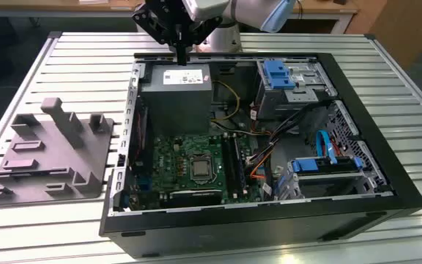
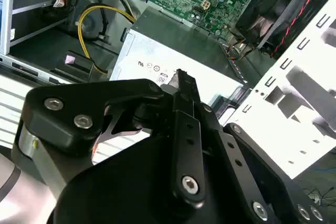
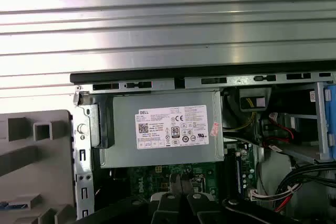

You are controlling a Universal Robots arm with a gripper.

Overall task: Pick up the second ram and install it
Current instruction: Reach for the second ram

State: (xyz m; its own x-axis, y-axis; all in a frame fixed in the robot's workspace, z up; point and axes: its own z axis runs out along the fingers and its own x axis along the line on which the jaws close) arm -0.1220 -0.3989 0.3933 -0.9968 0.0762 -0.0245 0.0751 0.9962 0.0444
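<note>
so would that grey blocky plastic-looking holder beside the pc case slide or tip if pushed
Probably slide: the grey holder sits broad and flat on the slatted metal table. It looks rigid, not floppy. A push high on its upright posts might rock it.

**Robotics lab bench**

An open computer case (image 1: 255, 231) is being shown on a slatted metal table (image 1: 50, 234), beside a grey moulded fixture (image 1: 42, 159). A robot arm's gripper (image 1: 182, 58) is being seen above it, with wooden desks (image 1: 321, 8) behind, marking a lab.
</note>
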